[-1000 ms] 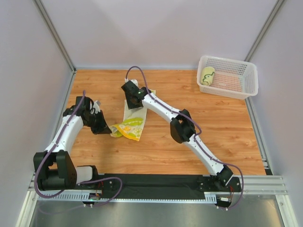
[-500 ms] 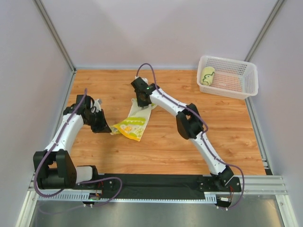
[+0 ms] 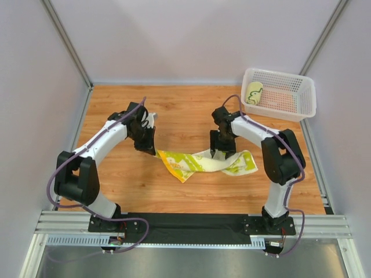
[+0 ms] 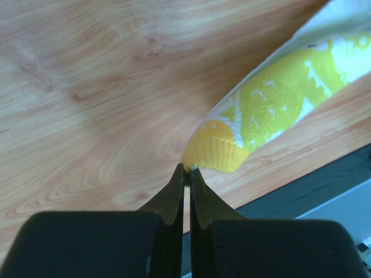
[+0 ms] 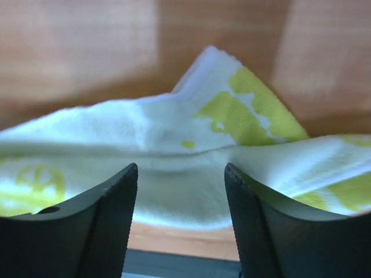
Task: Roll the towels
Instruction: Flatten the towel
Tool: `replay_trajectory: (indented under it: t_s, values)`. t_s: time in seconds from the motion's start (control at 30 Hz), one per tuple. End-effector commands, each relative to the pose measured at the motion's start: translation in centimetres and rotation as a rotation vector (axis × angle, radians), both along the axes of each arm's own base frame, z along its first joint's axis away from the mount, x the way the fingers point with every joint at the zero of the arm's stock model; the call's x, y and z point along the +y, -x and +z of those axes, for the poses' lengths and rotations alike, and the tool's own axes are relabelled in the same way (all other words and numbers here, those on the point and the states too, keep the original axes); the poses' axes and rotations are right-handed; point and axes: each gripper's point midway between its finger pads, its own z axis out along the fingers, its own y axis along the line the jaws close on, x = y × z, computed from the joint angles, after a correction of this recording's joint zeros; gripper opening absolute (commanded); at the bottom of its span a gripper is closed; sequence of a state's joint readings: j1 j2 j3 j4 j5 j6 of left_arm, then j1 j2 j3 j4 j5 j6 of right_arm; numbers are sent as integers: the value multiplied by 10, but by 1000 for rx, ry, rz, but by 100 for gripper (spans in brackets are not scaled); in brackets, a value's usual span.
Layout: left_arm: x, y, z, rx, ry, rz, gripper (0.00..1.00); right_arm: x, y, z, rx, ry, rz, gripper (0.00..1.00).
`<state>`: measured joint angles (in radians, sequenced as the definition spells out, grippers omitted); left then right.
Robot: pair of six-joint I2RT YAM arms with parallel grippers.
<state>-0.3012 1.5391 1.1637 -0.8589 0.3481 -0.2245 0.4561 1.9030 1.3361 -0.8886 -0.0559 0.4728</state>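
Your left gripper (image 4: 186, 169) is pinched shut on the yellow corner of the towel (image 4: 272, 98), whose far end is cut off, while your right gripper (image 5: 180, 174) stands wide just over its blurred middle.

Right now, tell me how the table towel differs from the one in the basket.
The table towel lies stretched out, unrolled; the basket towel is rolled tight. The table towel lies on the table; the basket towel sits in the basket's left end. Both are cream with lime-green prints.
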Motion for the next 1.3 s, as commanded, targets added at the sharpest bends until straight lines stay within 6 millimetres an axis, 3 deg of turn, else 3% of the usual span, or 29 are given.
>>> replay_trajectory:
  t_s: [0.0, 0.03, 0.07, 0.1, 0.13, 0.23, 0.37, 0.5, 0.8, 1.03, 1.17, 1.2, 1.27]
  values:
    - [16, -4, -8, 7, -110, -35, 0, 2, -17, 65, -166, -83, 16, 66]
    - [17, -3, -11, 15, -121, -42, 0, 5, -37, 89, -234, -104, 11, 69]
    - [19, -1, -16, 31, -130, -47, 0, 1, -43, 91, -227, -92, 5, 70]
    - [19, -2, -20, 37, -138, -44, 0, -2, -63, 109, -278, -103, -6, 70]
    - [18, -2, -21, 42, -133, -46, 0, -3, -70, 98, -251, -86, -5, 70]
    - [11, -4, -22, 51, -105, -47, 0, -13, -84, 90, -231, -45, 3, 69]
    - [7, -6, -21, 46, -92, -46, 0, -12, -75, 55, -123, -28, 16, 67]
    - [8, -4, -25, 53, -101, -42, 0, -11, -63, 37, -67, -32, 15, 67]
    - [8, 1, -36, 72, -99, -45, 0, -4, -38, 10, 39, -28, 67, 63]
    - [9, 5, -43, 84, -96, -30, 0, -14, -13, -10, 111, 2, 85, 56]
    - [10, 9, -47, 88, -98, -21, 0, -14, -3, -15, 144, -12, 88, 39]
    - [10, 10, -47, 88, -97, -16, 0, -13, -2, -15, 144, -15, 91, 28]
    - [11, 11, -50, 93, -101, -13, 0, -14, 1, -16, 149, -18, 93, 17]
